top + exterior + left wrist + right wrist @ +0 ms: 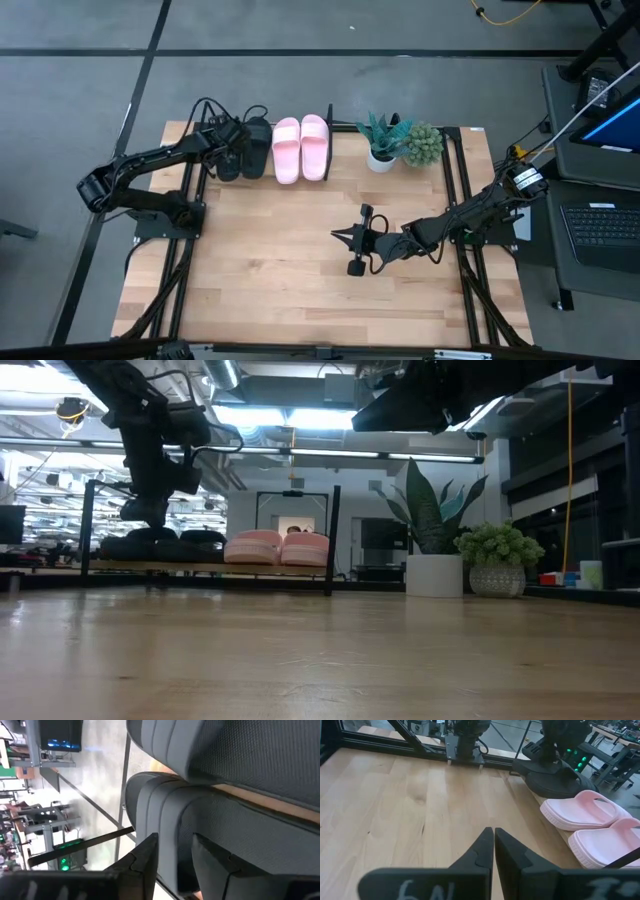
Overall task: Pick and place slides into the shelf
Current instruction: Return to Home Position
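Status: all four slides sit in the low black metal-rod shelf [334, 530] at the far edge of the light wooden worktop [300, 290]. The two light pink wide-strap slides [287, 150] lie side by side at the shelf's right end. The two matte black slides [257, 148] are just beside them on the left. No slide lies loose on the worktop.

Left gripper [230, 150]: over the shelf's left end, directly above the leftmost black slide. The left wrist view shows its fingers parted, with an edge of that slide between them. Judged let go rather than gripping, though contact cannot be ruled out.

Right gripper [493, 832]: closed on nothing, high over the middle of the worktop, well apart from the shelf.

Step in hand, as judged: placing is done and the arms are to go back to rest.

Next move: lift the left gripper straight up so the parted fingers clear the strap. Only then draw it back from the shelf's rods. Risk: a finger snagging the strap and dragging the black slide out of line.
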You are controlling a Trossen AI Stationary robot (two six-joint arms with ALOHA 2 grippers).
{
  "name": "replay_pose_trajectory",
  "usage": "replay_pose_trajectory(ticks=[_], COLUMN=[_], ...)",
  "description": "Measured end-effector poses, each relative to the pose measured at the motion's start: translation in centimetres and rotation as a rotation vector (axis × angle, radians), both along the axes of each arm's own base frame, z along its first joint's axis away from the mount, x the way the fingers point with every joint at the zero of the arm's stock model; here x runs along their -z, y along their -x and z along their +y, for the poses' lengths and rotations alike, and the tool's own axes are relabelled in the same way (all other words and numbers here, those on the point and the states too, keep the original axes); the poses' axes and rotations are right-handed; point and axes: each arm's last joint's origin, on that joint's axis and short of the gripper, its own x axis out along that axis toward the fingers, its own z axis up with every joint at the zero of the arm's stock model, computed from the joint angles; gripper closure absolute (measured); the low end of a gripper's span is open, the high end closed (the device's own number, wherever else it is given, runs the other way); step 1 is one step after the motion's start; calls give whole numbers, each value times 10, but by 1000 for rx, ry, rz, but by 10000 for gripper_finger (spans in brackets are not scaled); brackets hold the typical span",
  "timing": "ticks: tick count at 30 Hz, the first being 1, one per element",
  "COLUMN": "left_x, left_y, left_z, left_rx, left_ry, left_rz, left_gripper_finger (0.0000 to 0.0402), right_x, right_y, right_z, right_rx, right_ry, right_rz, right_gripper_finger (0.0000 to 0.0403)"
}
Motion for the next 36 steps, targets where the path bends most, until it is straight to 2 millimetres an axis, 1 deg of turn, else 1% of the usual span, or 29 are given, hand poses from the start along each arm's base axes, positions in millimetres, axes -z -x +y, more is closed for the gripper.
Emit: replay_pose_trajectory(ticks=[4,8,14,18,22,24,26,28,29,33,36], left_x=[-8,-20,-33,-46,-69,-81,-93,-99,-101,-107,-111], left_y=[-1,0,8,11,10,10,10,12,14,20,26], left_z=[-9,-23,-47,-61,-76,-83,-92,-101,-105,-119,-131], left_rx=[26,63,85,96,136,161,208,260,280,311,353], left_ry=[-26,-59,-65,-81,-21,41,89,105,111,143,202], left_rz=[-33,-91,-169,-313,-554,-680,-770,-816,-830,-924,-998], left_gripper_finger=[298,301,302,302,306,319,344,380,390,397,399], right_x=[0,0,0,0,-2,-4,-6,-8,-8,-12,-27], right_y=[0,0,0,0,-1,-1,-3,-4,-4,-3,-2], right_z=[0,0,0,0,0,1,1,2,2,2,4], right_rx=[0,0,0,0,-2,-15,-43,-72,-84,-93,-108], right_ry=[-1,-1,-2,-3,-11,-24,-39,-40,-40,-20,-10], right_rz=[0,0,-1,-1,-19,-39,-55,-70,-73,-87,-125], right_gripper_finger=[384,384,384,384,384,384,384,384,384,384,384])
